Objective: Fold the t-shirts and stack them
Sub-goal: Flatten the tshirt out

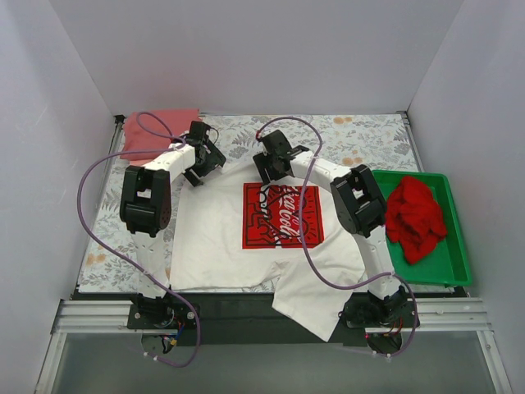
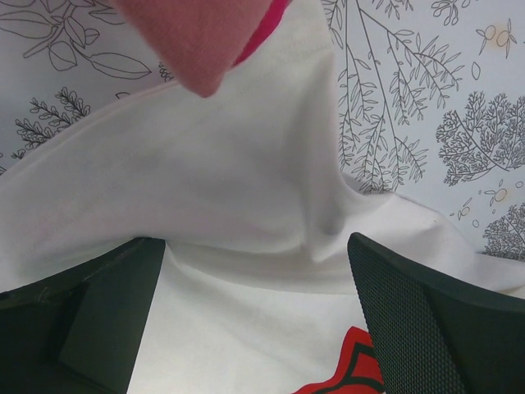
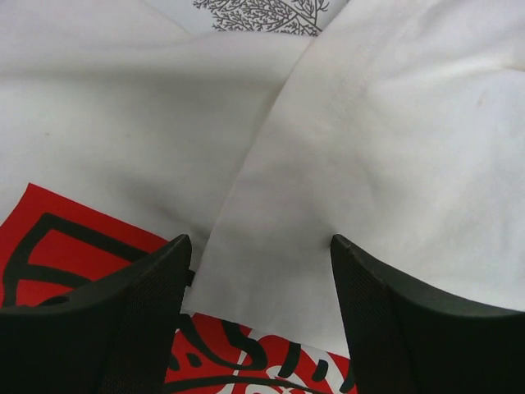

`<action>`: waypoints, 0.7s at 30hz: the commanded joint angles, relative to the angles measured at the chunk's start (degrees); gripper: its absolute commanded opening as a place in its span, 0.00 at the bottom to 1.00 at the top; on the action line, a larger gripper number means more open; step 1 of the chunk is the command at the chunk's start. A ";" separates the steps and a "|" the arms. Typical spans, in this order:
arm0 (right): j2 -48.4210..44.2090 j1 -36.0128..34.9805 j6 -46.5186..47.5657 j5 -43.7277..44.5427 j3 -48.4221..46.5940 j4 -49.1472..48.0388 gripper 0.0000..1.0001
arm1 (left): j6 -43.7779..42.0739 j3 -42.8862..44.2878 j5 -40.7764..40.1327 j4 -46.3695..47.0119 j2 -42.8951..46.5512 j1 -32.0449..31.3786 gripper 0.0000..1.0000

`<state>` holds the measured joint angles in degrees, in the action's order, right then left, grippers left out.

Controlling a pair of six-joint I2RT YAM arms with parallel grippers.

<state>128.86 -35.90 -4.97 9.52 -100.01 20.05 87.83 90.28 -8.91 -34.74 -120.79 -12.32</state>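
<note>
Pale walls (image 1: pixel 246 57) box in a table whose floral cover (image 1: pixel 361 135) shows line-drawn branches and leaves. Spread print-up across the middle of it lies the white t-shirt (image 1: pixel 221 246). Its near right part spills past the table's near edge onto the metal rail (image 1: pixel 98 316), beside the right arm's base. On its chest sits a red square print (image 1: pixel 281 215) with white Coca-Cola script, running sideways in the top view; no other writing can be read.

At the white t-shirt's far left corner hangs the left claw (image 2: pixel 254 246), jaws spread wide and holding nothing, with rumpled white cloth below them. At the far edge of the print is the right claw (image 3: pixel 261 242), jaws apart on either side of a folded-over edge of the white cloth, not pinching it.

Just right of the white t-shirt stands a green tray (image 1: pixel 455 263), and crumpled inside it is a bright red t-shirt (image 1: pixel 416 217). Beyond the white t-shirt's far left corner lies a folded pink t-shirt (image 1: pixel 160 131); the left wrist view shows a crimson edge under its corner.

The right arm lies over the white t-shirt's right side and hides part of it, and a purple cable (image 1: pixel 308 246) loops across the print.
</note>
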 commanded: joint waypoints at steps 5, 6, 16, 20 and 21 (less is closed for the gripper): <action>2.36 -0.75 -0.74 8.67 -2.65 0.60 0.61 | 0.76 -3.97 -2.07 -0.24 1.70 0.19 0.95; 2.10 -0.75 -0.74 9.37 -2.74 0.77 0.57 | 0.94 -4.32 -2.34 -0.33 1.70 0.19 0.95; -1.06 -0.57 1.89 13.95 -3.18 1.30 0.12 | 2.43 -6.52 -5.77 -1.56 0.82 0.36 0.95; -1.33 0.30 2.60 14.30 -3.35 1.92 0.01 | 2.52 -6.70 -5.86 -1.73 0.73 0.63 0.95; -1.42 0.65 2.86 14.30 -3.35 2.09 0.01 | 2.52 -6.78 -6.03 -1.82 0.82 0.63 0.95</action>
<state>129.82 -36.40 -3.60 21.47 -101.16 21.10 90.24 86.72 -12.16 -31.38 -119.02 -12.49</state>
